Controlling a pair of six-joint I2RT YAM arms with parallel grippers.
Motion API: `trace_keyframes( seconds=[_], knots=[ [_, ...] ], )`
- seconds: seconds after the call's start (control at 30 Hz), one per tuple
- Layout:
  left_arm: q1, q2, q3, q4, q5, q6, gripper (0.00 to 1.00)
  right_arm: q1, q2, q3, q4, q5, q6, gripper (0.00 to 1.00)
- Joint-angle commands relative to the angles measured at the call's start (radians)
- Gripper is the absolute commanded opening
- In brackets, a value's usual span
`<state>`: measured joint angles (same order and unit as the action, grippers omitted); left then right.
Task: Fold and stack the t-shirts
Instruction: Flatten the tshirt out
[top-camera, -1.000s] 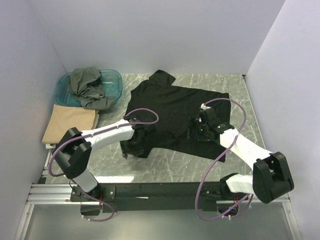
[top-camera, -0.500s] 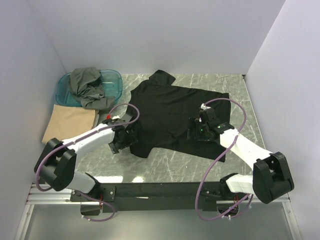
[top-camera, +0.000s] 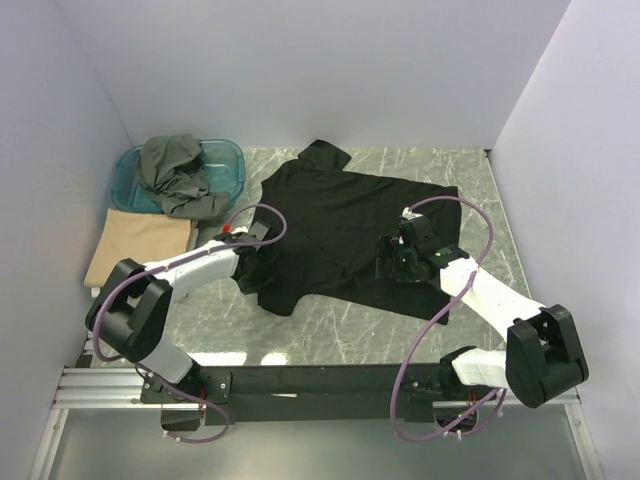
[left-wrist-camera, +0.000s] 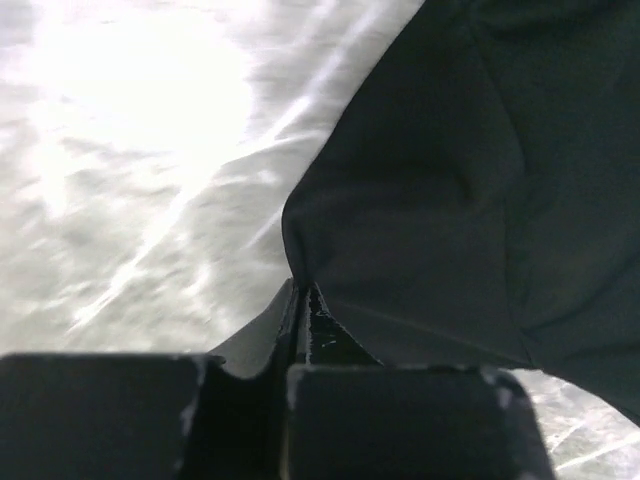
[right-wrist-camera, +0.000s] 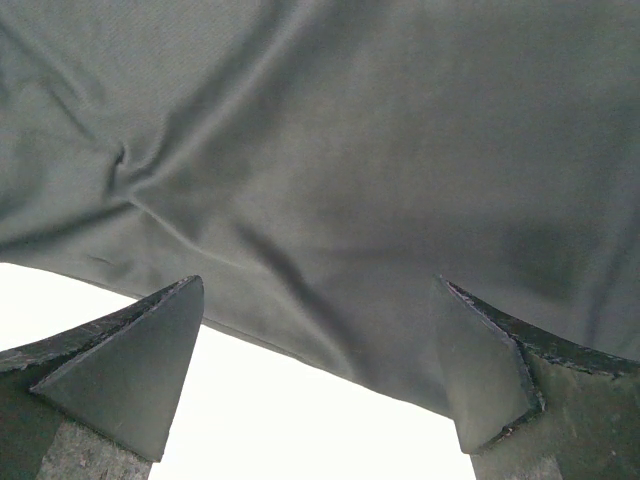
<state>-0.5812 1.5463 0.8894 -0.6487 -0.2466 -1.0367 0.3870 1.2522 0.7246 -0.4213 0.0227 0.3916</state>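
Black soft cloth short-sleeved t-shirt (top-camera: 350, 225) is seen from above, spread on the grey marbled desk (top-camera: 330, 335). A folded tan-beige t-shirt (top-camera: 140, 248) lies at the left, and a crumpled dark grey-olive t-shirt (top-camera: 178, 175) is in a translucent teal plastic tub (top-camera: 232, 165). From the left wrist, the left end effector (left-wrist-camera: 300, 315) is seen clamped on the black shirt's edge. From the right wrist, the right end effector (right-wrist-camera: 318, 300) is seen spread apart at its hem.

Robotics lab test cell, by all signs. Plain white panels (top-camera: 300, 70) boxing in three sides of a grey marble-pattern table (top-camera: 350, 330). Two white-and-black robot arms (top-camera: 190, 268) bolted to a black crossbar (top-camera: 320, 380) on an aluminium rail (top-camera: 75, 385), purple cables (top-camera: 487, 235) looping loose. Props on the table: teal tub (top-camera: 228, 175), black t-shirt (top-camera: 340, 225) spread flat.
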Motion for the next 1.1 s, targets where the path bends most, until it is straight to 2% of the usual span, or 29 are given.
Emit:
trace_keyframes(
  seconds=[0.0,0.17,0.2,0.23,0.27,0.3,0.4,0.47,0.5,0.6,0.67,0.7,0.77,0.83,0.9,1.07],
  knots=[
    [0.0,-0.061,0.069,-0.198,-0.114,-0.065,0.01,-0.007,-0.019,-0.005,0.006,0.014,-0.008,1.0],
    [-0.064,-0.045,0.172,-0.521,-0.151,-0.186,0.01,-0.007,-0.001,0.001,-0.005,0.013,-0.01,1.0],
    [-0.081,-0.031,0.193,-0.558,-0.148,-0.198,0.04,-0.007,0.003,0.001,-0.005,0.013,-0.01,1.0],
    [-0.097,-0.022,0.201,-0.589,-0.146,-0.212,0.1,-0.005,0.006,0.001,-0.005,0.01,-0.01,1.0],
    [-0.124,-0.012,0.206,-0.641,-0.149,-0.239,0.19,-0.007,0.012,0.001,-0.005,0.008,-0.008,1.0],
    [-0.134,0.01,0.204,-0.657,-0.154,-0.246,0.33,-0.007,0.016,0.001,-0.004,0.003,-0.008,1.0],
    [-0.141,0.04,0.191,-0.668,-0.148,-0.249,0.49,-0.007,0.024,0.001,-0.002,-0.006,-0.007,1.0],
    [-0.141,0.037,0.19,-0.651,-0.135,-0.232,0.55,-0.007,0.023,0.001,-0.002,-0.006,-0.007,1.0],
    [-0.14,0.022,0.198,-0.646,-0.138,-0.23,0.69,-0.007,0.02,-0.001,-0.004,-0.004,-0.007,1.0],
    [-0.141,-0.006,0.217,-0.648,-0.174,-0.235,0.88,-0.005,0.006,-0.004,-0.001,0.002,-0.008,1.0],
    [-0.135,-0.018,0.212,-0.616,-0.194,-0.218,0.9,-0.007,-0.008,-0.007,0.001,0.009,-0.005,1.0],
    [-0.131,-0.028,0.206,-0.594,-0.194,-0.211,0.95,-0.007,-0.011,-0.008,0.001,0.016,-0.004,1.0],
    [-0.106,-0.043,0.183,-0.476,-0.148,-0.166,0.99,-0.005,-0.031,-0.008,-0.005,0.054,0.009,1.0],
    [-0.092,-0.08,0.114,-0.346,-0.091,-0.138,1.0,-0.007,-0.051,-0.013,-0.019,0.095,0.027,1.0],
    [-0.088,-0.148,0.03,-0.29,-0.051,-0.14,0.99,-0.016,-0.086,-0.024,-0.05,0.147,0.082,1.0],
    [-0.057,-0.331,-0.156,-0.145,0.012,-0.166,0.99,-0.06,-0.203,-0.111,-0.108,0.144,0.249,1.0]
  ],
)
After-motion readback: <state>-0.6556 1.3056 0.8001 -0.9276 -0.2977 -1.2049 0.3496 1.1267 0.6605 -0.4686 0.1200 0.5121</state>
